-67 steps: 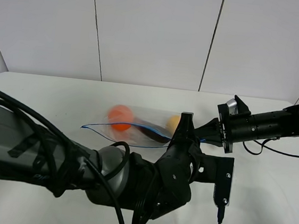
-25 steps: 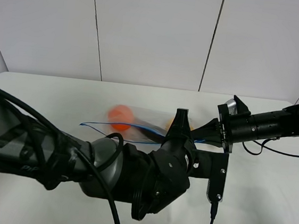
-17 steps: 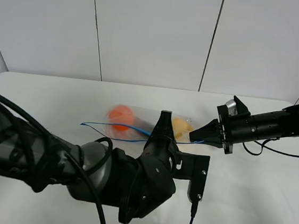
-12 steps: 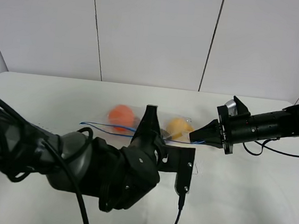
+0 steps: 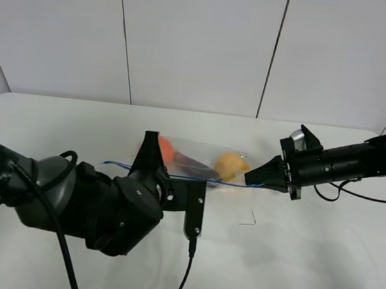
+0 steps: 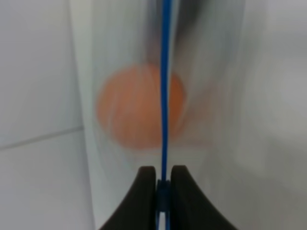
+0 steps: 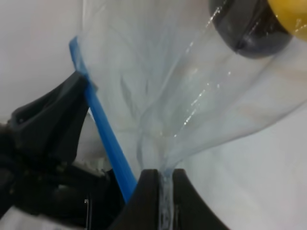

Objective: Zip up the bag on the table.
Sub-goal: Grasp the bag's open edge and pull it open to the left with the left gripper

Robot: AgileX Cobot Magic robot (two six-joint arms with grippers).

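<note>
At my left claw [image 6: 163,175]: both fingers pressed together on the blue zipper strip [image 6: 165,72], which runs straight out from between the tips. The wrist view is blurred. Past the tips only an orange item [image 6: 139,108] reads through the film. From the high camera the strip stays visible to the left of the claw, above my left arm. A free length of strip shows on the claw's outer side.

Between the claws: the bag [image 5: 202,151] sits on the table [image 5: 319,254], drawn out from one claw to the other. The orange item is just beside the left tips, a dark item [image 5: 190,162] comes next, and a yellow item [image 5: 229,165] lies nearer the right claw. I cannot tell what they are.

At my right claw [image 7: 162,178]: fingers closed on a gathered fold of the bag's clear film. The strip passes just beside them, not between. The wrist view's edge cuts off the yellow item. A small dark mark [image 5: 247,219] lies on the table near this claw, too small to identify.
</note>
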